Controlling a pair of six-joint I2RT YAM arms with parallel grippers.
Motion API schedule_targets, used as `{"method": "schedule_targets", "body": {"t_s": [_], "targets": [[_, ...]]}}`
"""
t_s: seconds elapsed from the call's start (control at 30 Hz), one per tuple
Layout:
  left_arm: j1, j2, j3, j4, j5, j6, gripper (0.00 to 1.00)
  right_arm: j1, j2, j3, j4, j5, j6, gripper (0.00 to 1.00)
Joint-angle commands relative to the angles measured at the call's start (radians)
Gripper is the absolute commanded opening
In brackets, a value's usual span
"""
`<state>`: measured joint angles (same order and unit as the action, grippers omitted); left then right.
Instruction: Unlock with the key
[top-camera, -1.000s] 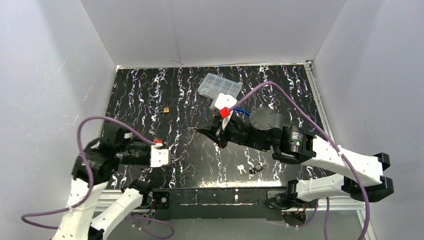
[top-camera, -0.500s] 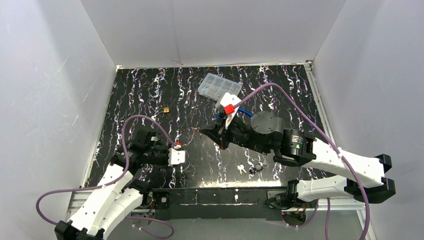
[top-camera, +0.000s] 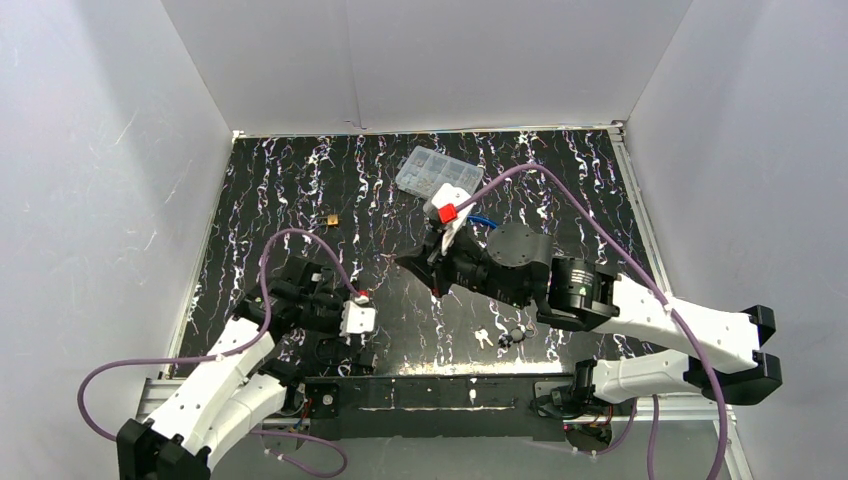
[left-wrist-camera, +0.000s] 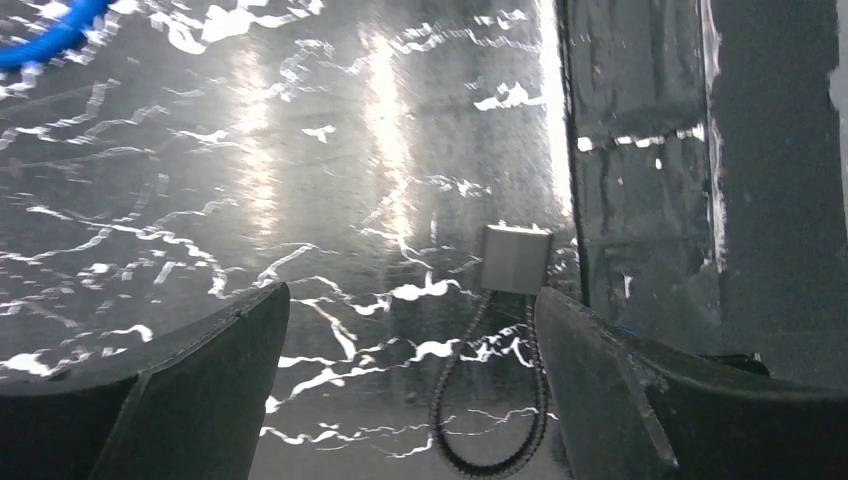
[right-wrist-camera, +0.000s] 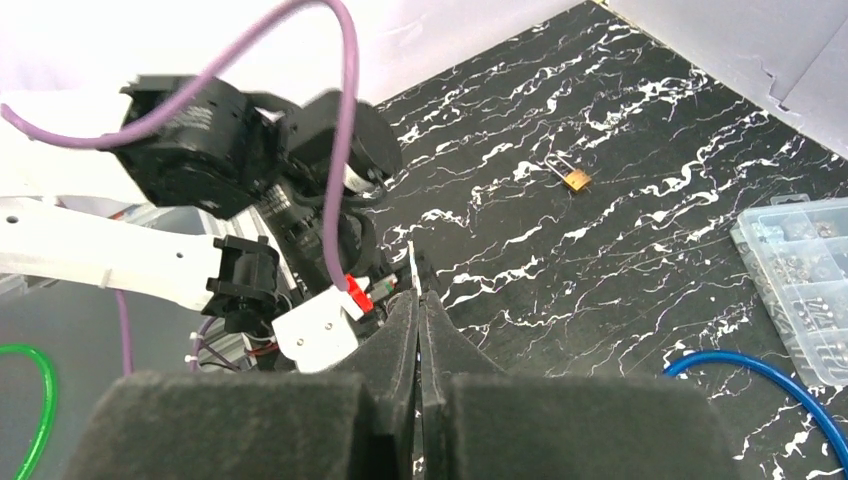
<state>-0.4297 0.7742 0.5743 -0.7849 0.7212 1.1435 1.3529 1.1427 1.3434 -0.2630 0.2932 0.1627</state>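
The left gripper (left-wrist-camera: 412, 300) is seen spread wide around a grey cable padlock (left-wrist-camera: 515, 258), laid beside one finger near the worktop's (left-wrist-camera: 250, 150) near edge. The right gripper (right-wrist-camera: 418, 300) is pressed shut, a thin pale sliver (right-wrist-camera: 412, 262) seen at its tips

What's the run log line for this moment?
left claw: open, straddling cable lock on table | right claw: shut on key, held off table

left hand (left-wrist-camera: 412, 300) shifted rightward, now opened
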Motion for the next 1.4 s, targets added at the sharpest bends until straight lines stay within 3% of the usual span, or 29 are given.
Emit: {"method": "schedule_targets", "body": {"t_s": [0.0, 0.17, 0.3, 0.53, 0.8, 1.0, 1.23, 1.37], "targets": [[-0.004, -0.026, 0.168, -0.002, 0.05, -0.118, 0.93, -0.017, 0.014, -0.003, 0.022, 0.015, 0.04, 0.01], [-0.004, -0.032, 0.381, 0.085, 0.123, -0.43, 0.87, -0.033, 0.026, 0.006, 0.061, -0.006, 0.052, 0.01], [-0.004, -0.018, 0.462, 0.26, 0.118, -0.708, 0.72, -0.037, 0.058, 0.05, 0.085, -0.032, 0.052, 0.01], [-0.007, -0.009, 0.495, 0.364, 0.129, -0.807, 0.47, -0.037, 0.097, 0.097, 0.118, -0.038, 0.076, 0.01], [-0.011, -0.026, 0.528, 0.396, 0.151, -0.862, 0.28, -0.037, 0.112, 0.09, 0.155, -0.015, 0.101, 0.01], [-0.011, -0.045, 0.54, 0.341, 0.212, -0.842, 0.27, -0.037, 0.111, 0.08, 0.165, 0.012, 0.101, 0.01], [-0.014, -0.061, 0.538, 0.27, 0.247, -0.781, 0.43, -0.037, 0.111, 0.08, 0.177, 0.01, 0.096, 0.01], [-0.017, -0.067, 0.54, 0.252, 0.244, -0.772, 0.44, -0.038, 0.111, 0.074, 0.184, 0.01, 0.1, 0.01]]}}
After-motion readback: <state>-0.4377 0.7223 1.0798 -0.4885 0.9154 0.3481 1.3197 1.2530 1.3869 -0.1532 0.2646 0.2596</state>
